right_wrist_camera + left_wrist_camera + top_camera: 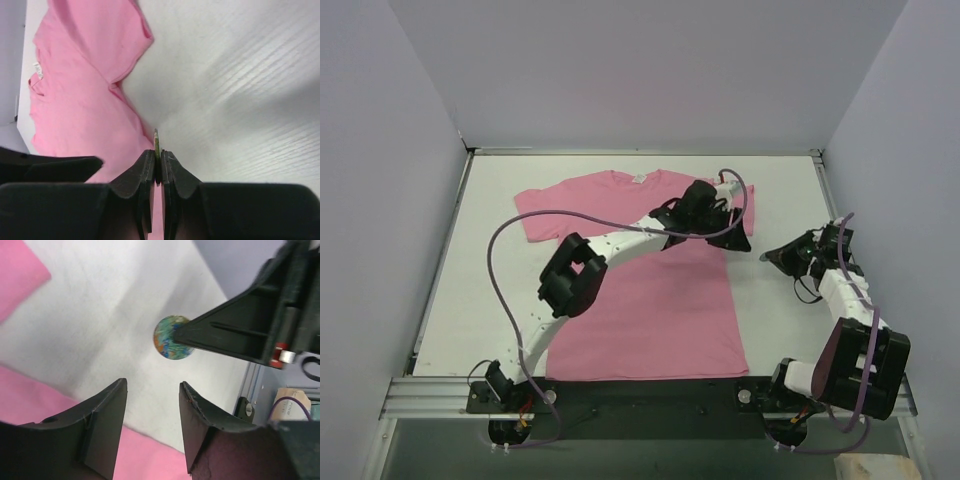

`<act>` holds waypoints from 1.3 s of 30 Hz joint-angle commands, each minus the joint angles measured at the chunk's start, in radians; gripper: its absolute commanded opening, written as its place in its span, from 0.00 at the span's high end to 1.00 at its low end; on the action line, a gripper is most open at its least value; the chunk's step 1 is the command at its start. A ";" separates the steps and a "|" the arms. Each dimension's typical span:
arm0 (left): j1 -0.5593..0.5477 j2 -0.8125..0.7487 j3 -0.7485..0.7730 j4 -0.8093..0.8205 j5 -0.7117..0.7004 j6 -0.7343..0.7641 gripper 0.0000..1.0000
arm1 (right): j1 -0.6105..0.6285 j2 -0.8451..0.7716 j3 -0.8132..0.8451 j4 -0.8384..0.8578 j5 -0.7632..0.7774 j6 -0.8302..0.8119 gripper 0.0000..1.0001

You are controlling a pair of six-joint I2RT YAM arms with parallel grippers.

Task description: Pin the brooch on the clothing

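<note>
Brooch clamped edge-on at very tip of right claw, over bare tabletop just right of shirt. Left claw parted, empty, by right sleeve. Risks judged: brooch slipped from thin tip grip and dropped; cloth snagged and bunched.

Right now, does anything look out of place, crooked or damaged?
Nothing stands out. The pink short-sleeved T-shirt lies spread on the white table, and the small round greenish brooch is pinched edge-on in the right gripper.
</note>
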 commanded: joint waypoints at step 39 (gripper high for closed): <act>-0.105 -0.852 -0.783 0.078 -0.706 0.708 0.33 | 0.561 0.178 0.408 -0.049 -0.136 0.317 0.99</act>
